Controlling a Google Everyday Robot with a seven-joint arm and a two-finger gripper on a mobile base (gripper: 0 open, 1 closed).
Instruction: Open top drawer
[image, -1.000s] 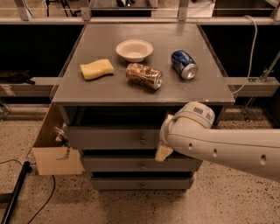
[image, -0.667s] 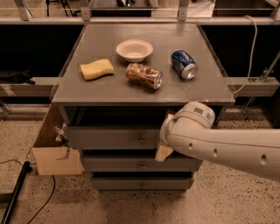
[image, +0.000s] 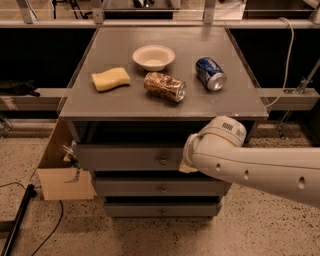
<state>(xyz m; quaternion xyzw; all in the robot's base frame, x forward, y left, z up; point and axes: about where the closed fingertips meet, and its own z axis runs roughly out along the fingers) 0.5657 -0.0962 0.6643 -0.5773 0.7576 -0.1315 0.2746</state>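
jaws, spread or not i cannot tell, at top drawer (image: 125, 157) under grey tabletop (image: 120, 102).

Just one camera here, mounted high and looking down at the front of the cabinet (image: 125, 102) from fairly close, so the whole top and all three drawer fronts fit. The arm (image: 260, 172) enters from the right edge, with the gripper (image: 186, 161) against the top drawer (image: 125, 157) front.
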